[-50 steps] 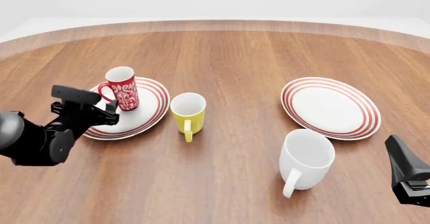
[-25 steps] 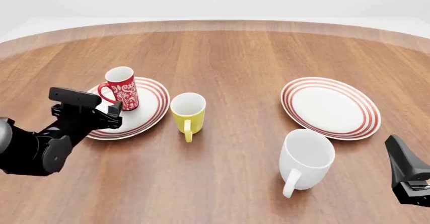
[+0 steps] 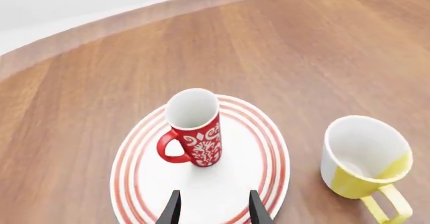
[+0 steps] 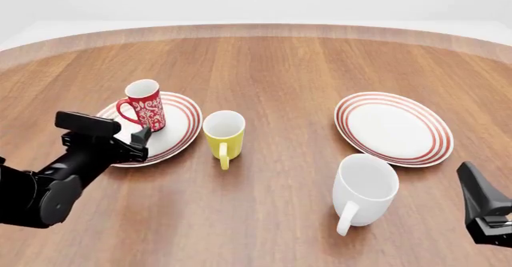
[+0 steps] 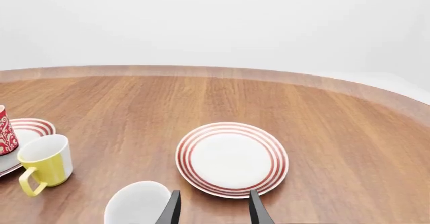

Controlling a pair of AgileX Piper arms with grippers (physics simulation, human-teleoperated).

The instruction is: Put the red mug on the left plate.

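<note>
Red mug [image 3: 195, 128] upright on left plate [image 3: 255, 171], yellow mug [image 3: 363, 158] beside, open claw [image 3: 213, 210] apart.

Matte black left arm [image 4: 48, 183] with rounded joint, boxy black wrist block, thin dark tapered jaws

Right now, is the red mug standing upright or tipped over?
Upright. The red mug stands on its base on the left plate, with its open mouth facing up and its handle out to the side.

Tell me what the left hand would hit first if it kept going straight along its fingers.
Most likely the red mug: it stands upright on the left plate, centred ahead of the open left hand. The fingers sit over the plate's near rim, so a low path might graze it first.
</note>
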